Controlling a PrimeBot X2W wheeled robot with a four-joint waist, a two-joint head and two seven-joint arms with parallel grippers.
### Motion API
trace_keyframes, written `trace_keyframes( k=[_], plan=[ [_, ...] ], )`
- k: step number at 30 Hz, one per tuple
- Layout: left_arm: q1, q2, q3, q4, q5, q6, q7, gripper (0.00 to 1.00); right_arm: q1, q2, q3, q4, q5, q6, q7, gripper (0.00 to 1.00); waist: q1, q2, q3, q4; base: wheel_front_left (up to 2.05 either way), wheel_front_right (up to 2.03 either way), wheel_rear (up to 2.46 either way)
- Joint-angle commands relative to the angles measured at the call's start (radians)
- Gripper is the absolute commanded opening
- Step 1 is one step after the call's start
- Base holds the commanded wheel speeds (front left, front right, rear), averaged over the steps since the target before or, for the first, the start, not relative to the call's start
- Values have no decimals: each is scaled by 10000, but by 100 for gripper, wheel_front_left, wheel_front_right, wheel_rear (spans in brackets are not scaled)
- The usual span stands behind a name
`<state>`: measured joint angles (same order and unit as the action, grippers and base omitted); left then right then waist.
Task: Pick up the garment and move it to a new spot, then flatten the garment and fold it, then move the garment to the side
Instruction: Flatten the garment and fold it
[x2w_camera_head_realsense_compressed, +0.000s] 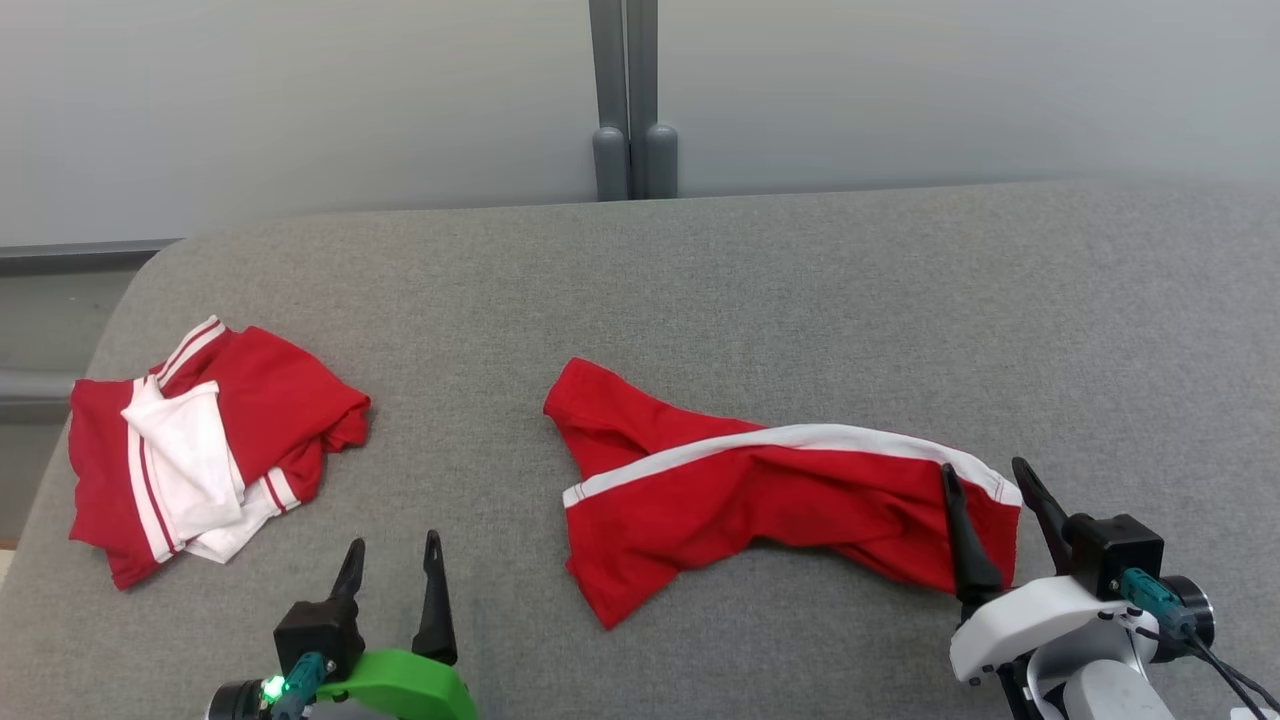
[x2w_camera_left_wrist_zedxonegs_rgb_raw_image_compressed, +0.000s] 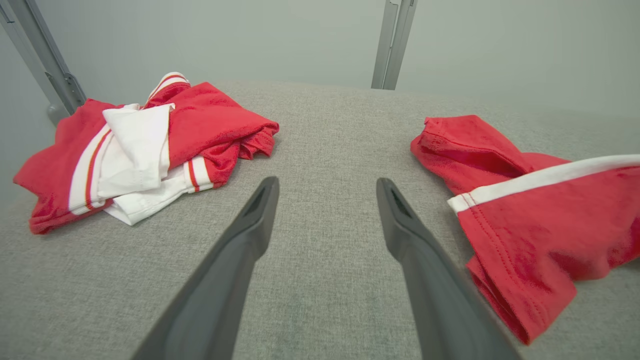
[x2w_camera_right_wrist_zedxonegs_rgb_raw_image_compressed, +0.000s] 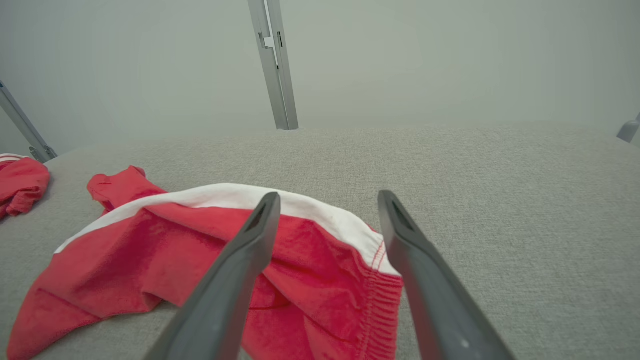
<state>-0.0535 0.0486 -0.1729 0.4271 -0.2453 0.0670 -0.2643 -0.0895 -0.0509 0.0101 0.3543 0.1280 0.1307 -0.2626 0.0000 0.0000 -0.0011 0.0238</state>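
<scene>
Grey fabric covers the table (x2w_camera_head_realsense_compressed: 700, 300) before me, with a pale wall (x2w_camera_head_realsense_compressed: 300, 100) behind it and a grey post (x2w_camera_head_realsense_compressed: 633, 100) rising at the far edge. The garment (x2w_camera_head_realsense_compressed: 760, 500), red with a white stripe, lies crumpled on the table right of centre; it stretches from a bunched red end near the middle to a gathered elastic end at the right. My right gripper (x2w_camera_head_realsense_compressed: 982, 468) sits at that elastic end with its jaws apart, clamped on nothing; in the head view one finger lies over the red cloth and the other stands just past the hem. In the right wrist view the white stripe and the ribbed edge show between and under my fingers; whether they touch the cloth I cannot tell. My left gripper (x2w_camera_head_realsense_compressed: 394, 542) is low at the near edge, jaws apart and empty, over bare grey fabric; it is between the garment on its right and a pile (x2w_camera_head_realsense_compressed: 200, 440) of red and white clothes on its left. That pile is rumpled, near the table's left edge, well apart from the garment.
</scene>
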Motion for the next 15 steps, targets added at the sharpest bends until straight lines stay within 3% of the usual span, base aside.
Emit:
trace_keyframes(
  k=[1, 7, 15],
  plan=[
    [-299, 35, -113, 55, -185, -157, 0, 100, -146, -5, -1, -26, 43, 1, -31, 100, 0, 0, 119, -56, 0, 0, 0],
    [-1011, 33, -801, 419, -976, -611, 0, 100, -443, -7, 101, -3, 126, 1, -31, 100, 0, 0, 625, -370, 0, 0, 0],
    [-1933, 37, -1696, 1472, -3413, -1445, 2, 100, -984, -7, -21, -178, 25, 1, -31, 100, 0, 0, 1369, -1071, 0, 0, 0]
  ],
)
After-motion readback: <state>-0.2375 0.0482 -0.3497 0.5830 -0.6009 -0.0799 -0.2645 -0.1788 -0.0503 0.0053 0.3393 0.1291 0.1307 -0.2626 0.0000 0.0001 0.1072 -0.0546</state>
